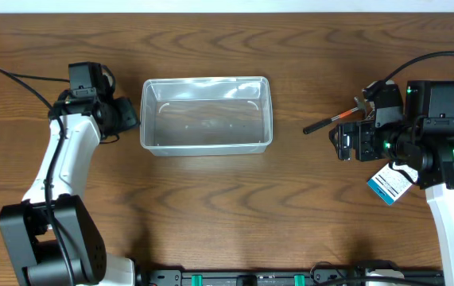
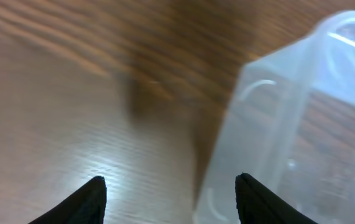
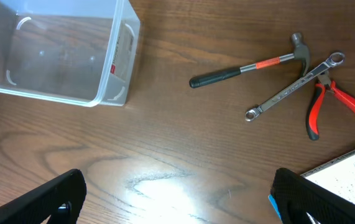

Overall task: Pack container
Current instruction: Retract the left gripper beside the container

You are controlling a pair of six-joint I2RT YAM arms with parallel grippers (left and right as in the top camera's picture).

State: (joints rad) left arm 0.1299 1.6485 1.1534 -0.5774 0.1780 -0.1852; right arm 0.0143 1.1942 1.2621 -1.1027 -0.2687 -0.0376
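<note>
The container [image 1: 207,141] is a clear plastic tub with nothing in it, standing at the table's middle. It also shows in the left wrist view as the container [image 2: 301,118] and at upper left of the right wrist view as the container [image 3: 112,62]. My left gripper [image 1: 131,116] sits just off its left wall. In its own view the left gripper [image 2: 171,180] is open, the tub's corner edge lying below the gap, nothing gripped. My right gripper [image 1: 339,144] hovers right of the tub; in the wrist view the right gripper [image 3: 178,180] stands wide open over bare wood.
A hammer [image 3: 252,65] with a black grip, a steel wrench [image 3: 292,89] and red-handled pliers [image 3: 334,102] lie together right of the tub. A blue-and-white barcoded box [image 3: 345,177] lies under the right arm. The hammer [image 1: 327,121] pokes out from under that arm.
</note>
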